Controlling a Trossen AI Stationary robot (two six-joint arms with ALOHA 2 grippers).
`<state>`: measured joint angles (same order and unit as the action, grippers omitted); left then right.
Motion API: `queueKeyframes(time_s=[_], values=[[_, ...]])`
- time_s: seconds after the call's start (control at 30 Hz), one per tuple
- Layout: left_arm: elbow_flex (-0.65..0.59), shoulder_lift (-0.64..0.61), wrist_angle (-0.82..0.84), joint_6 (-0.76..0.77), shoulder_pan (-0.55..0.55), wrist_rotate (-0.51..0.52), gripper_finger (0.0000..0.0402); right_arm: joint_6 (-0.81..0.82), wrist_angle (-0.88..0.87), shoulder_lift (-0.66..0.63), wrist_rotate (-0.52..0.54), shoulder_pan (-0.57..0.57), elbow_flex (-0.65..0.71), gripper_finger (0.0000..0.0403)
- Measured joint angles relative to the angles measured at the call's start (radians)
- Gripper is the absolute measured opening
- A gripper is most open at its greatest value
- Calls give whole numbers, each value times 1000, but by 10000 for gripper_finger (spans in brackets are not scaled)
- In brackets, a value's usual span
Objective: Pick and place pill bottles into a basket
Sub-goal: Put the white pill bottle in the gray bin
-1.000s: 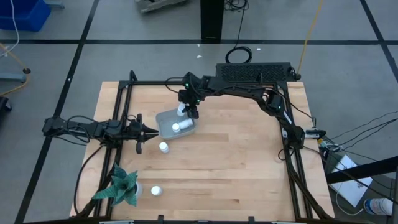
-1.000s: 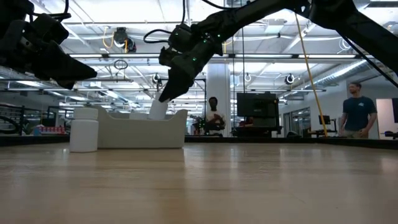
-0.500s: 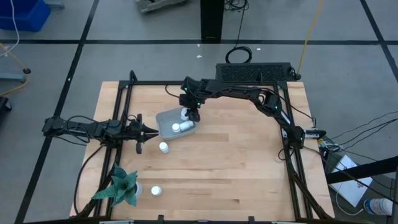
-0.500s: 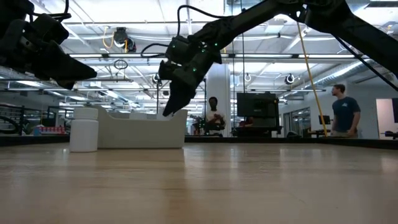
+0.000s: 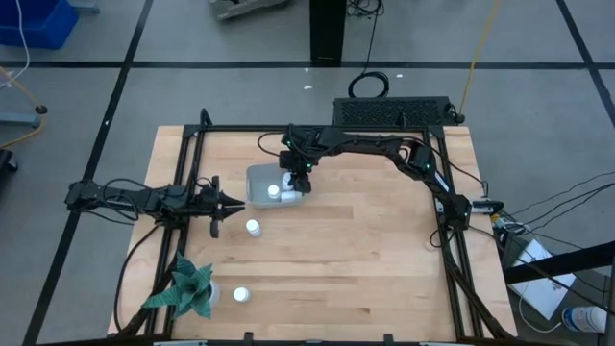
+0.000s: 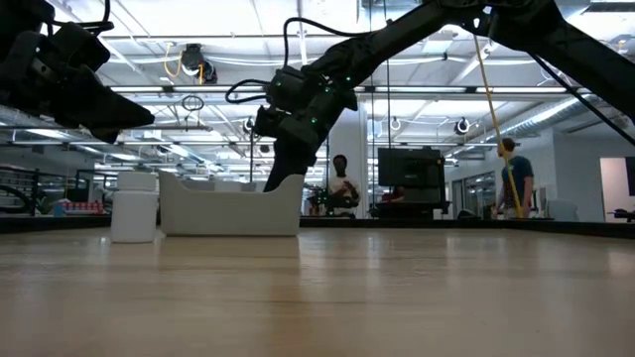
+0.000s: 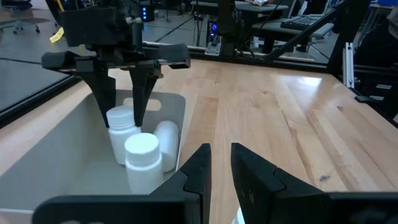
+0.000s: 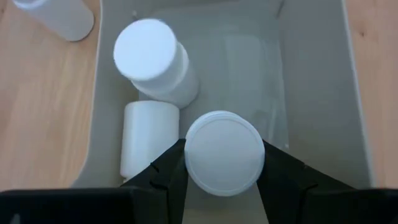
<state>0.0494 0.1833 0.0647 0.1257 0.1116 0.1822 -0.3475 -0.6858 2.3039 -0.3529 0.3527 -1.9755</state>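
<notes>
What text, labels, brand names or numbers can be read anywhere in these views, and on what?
None can be read.
Pill bottles: plain white, no label visible on caps or sides.
Basket: plain, unmarked.
Right claw, shut on a bottle: no markings.
Left claw: no markings.
Room screens and signs behind the table in the low view: too small and blurred to read.

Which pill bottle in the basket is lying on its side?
The capless-looking one against the basket wall; the other two stand upright, one in the right gripper.
</notes>
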Motion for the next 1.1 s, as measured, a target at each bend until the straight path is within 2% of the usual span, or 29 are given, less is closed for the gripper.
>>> queueKeyframes(time_s=[0.4, 0.43, 0.57, 0.67, 0.93, 1.1], values=[[1, 0, 8, 3, 0, -2, 65, 30, 37, -4, 11, -9, 2, 141], [1, 0, 8, 3, 0, -2, 65, 40, 47, -4, 13, -11, 2, 148], [1, 0, 8, 3, 0, -2, 65, 98, 90, -4, 20, -17, 3, 234], [1, 0, 9, 3, 0, -2, 65, 104, 96, -4, 20, -20, 3, 263], [1, 0, 9, 3, 0, -2, 65, 93, 99, -22, 19, -42, 3, 234], [1, 0, 10, 1, 0, -1, 65, 73, 121, -124, 73, -47, 3, 226]])
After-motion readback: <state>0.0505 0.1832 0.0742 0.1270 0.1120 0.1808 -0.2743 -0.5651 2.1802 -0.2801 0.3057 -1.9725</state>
